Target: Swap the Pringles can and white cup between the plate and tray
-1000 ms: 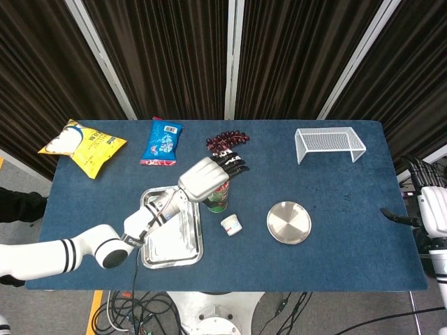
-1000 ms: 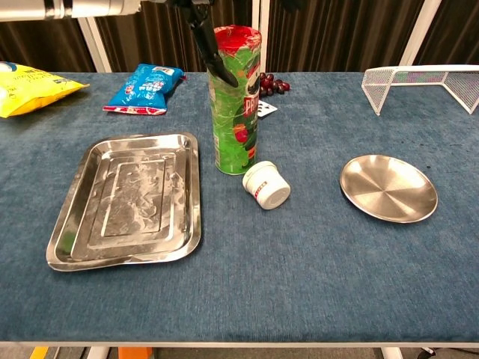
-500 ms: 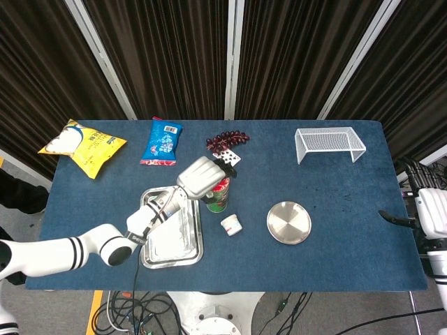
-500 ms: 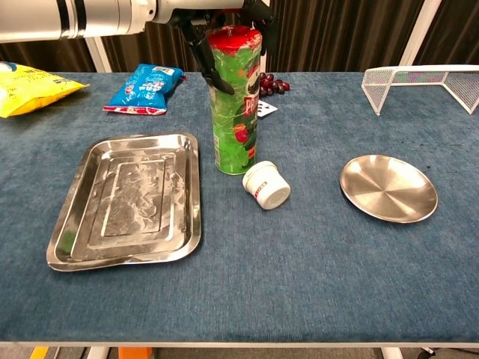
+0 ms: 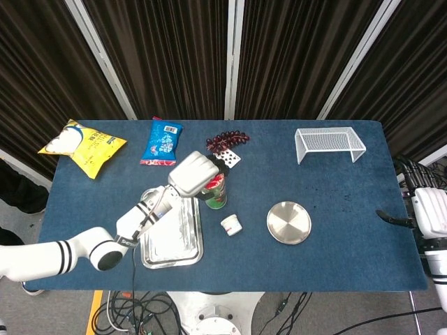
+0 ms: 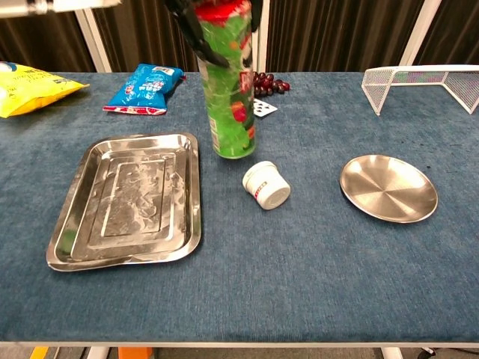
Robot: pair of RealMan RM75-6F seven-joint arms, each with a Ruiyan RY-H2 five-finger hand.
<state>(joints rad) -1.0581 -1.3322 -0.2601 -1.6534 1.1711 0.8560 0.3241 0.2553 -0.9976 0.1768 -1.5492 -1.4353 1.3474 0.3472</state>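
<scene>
Green can (image 6: 228, 90), upright and tilted slightly, sat gripped in our left hand (image 5: 191, 174); tray (image 6: 75, 239) lay just left.

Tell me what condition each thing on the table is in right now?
Pringles can: tilted, gripped at the top by the left hand.
White cup: lying on its side, on the cloth.
Tray: empty.
Plate: empty.
Right hand: off the table's edge, holding nothing.
</scene>
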